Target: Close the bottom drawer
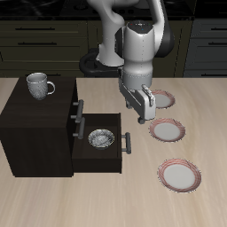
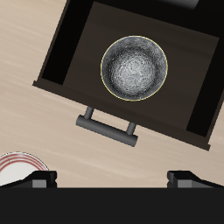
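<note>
Exterior view: plate [image 1: 180, 175] lies nearest; bottom drawer [image 1: 99, 146] stands pulled out, bowl [image 1: 102, 138] inside; gripper [image 1: 144, 113] hangs above, apart.
Wrist view: fingers [image 2: 42, 179] spread, holding nothing; handle [image 2: 108, 128] close.
Risk: off-centre push could skew the drawer and jam it.

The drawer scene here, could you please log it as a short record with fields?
bottom drawer: pulled open
handle: grey bar, untouched
contents: one bowl
upper drawer: nearly shut
cabinet top: mug
table: three plates beside the cabinet
hand: open, above the drawer front, holding nothing
</note>
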You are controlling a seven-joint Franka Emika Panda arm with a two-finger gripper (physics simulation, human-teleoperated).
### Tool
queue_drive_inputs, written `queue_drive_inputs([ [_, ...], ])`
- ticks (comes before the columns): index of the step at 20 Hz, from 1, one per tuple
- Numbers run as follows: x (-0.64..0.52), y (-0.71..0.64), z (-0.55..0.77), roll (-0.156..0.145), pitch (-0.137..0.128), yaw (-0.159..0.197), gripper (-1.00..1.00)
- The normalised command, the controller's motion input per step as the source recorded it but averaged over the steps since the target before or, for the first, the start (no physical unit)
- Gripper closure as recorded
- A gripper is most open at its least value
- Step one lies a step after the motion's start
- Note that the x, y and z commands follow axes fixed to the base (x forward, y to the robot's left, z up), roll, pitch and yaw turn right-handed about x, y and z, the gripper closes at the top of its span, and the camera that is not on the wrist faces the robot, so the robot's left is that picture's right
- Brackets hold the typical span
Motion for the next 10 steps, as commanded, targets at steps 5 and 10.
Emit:
queue_drive_inputs([
  [5,0.00,0.05,-0.32,0.003,0.039,-0.019,-1.00],
  [10,-0.07,0.06,-0.33,0.010,0.024,-0.029,-1.00],
])
